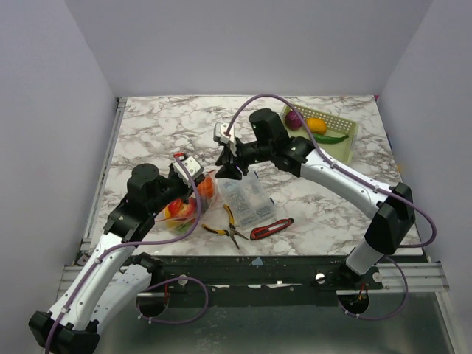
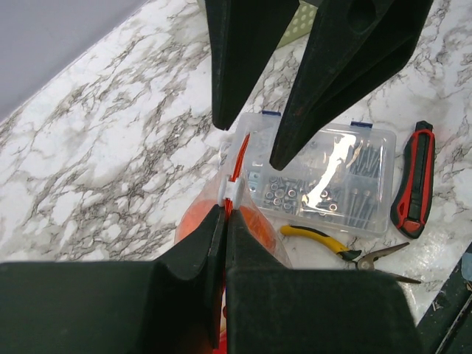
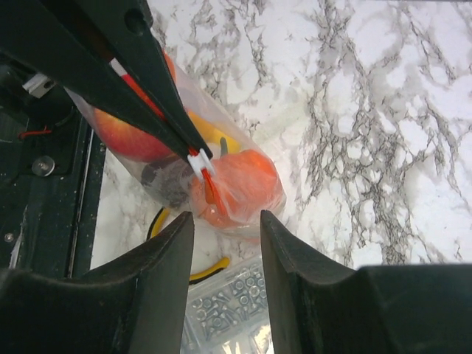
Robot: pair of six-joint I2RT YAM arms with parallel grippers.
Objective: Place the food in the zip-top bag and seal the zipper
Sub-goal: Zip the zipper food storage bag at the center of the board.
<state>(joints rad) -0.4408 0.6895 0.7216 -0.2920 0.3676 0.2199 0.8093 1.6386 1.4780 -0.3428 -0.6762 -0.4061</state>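
Observation:
The clear zip-top bag [image 1: 186, 209] lies at the front left with food inside: a red fruit [image 3: 125, 136], an orange one [image 3: 240, 177] and a yellow one [image 3: 210, 133]. My left gripper [image 2: 225, 214] is shut on the bag's orange-red zipper [image 2: 240, 155], just behind its white slider [image 2: 232, 193]. My right gripper [image 3: 227, 217] is open, hovering just beyond the slider [image 3: 198, 162] and the bag's end, touching neither. More food, purple [image 1: 293, 119], yellow-orange [image 1: 317, 125] and a green chili [image 1: 326, 138], lies on a green tray [image 1: 348, 140] at the back right.
A rigid clear box of small parts [image 1: 247, 200] sits right of the bag, under my right gripper [image 1: 230, 164]. Yellow-handled pliers [image 1: 228, 225] and a red-handled knife [image 1: 271, 228] lie near the front edge. Walls enclose the table on three sides.

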